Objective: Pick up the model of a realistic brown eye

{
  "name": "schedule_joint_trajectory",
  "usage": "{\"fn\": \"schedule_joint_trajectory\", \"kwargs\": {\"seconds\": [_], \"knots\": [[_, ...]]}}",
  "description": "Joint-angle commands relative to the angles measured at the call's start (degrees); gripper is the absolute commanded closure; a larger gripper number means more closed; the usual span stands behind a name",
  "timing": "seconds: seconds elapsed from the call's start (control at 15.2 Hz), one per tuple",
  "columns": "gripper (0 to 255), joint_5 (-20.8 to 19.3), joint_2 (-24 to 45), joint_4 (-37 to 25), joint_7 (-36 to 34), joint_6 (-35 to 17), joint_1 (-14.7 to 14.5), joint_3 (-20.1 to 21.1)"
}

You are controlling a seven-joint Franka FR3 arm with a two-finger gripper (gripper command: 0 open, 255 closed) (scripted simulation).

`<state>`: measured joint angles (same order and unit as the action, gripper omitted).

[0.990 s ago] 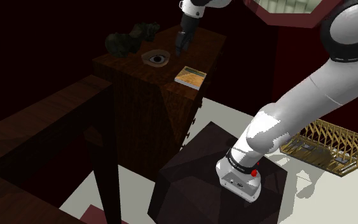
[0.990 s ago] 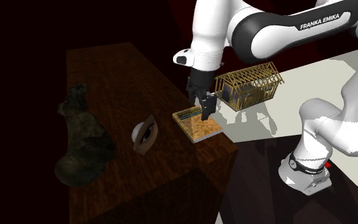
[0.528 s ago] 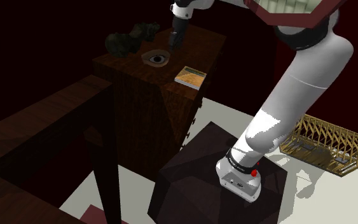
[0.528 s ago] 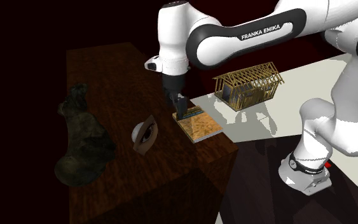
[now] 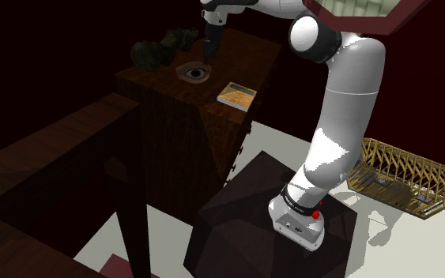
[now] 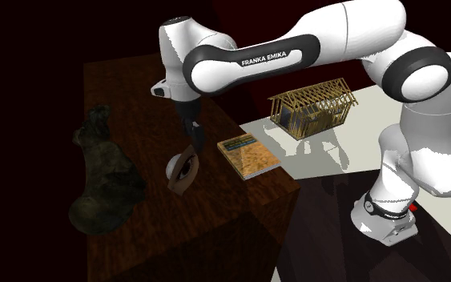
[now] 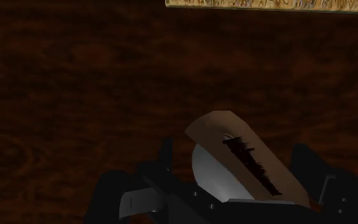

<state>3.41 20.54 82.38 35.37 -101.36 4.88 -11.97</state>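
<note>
The eye model is a small tan shell with a white ball and a dark brown iris. It stands on the dark wooden cabinet top, between a dark figurine and a book. From the second exterior view, the eye model sits just below my black gripper, which points down at it. My gripper hovers close above its far edge. Seen from the wrist, the eye model lies between the spread fingers of my gripper, which is open and holds nothing.
A flat book lies close to the eye, toward the cabinet's edge. A lumpy dark figurine stands on the eye's other side. A wooden house frame rests on the pale floor beyond the cabinet.
The arm has swung from above the book across the cabinet top, and the gripper now hangs over the eye model. The eye model, book and figurine have not moved.
</note>
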Motion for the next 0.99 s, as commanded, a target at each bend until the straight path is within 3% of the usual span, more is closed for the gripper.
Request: {"fn": "schedule_joint_trajectory", "kwargs": {"seconds": [0.0,0.46,0.53,0.92], "knots": [[0,0.2,1.4,-0.5,0.3,-0.7,0.2,0.1],[0,0.3,1.7,3.2,0.4,-4.8,0.1,0.2],[255,0.3,1.6,3.3,0.5,-4.9,0.1,0.1],[255,0.3,1.6,3.5,0.4,-4.9,0.1,0.1]]}}
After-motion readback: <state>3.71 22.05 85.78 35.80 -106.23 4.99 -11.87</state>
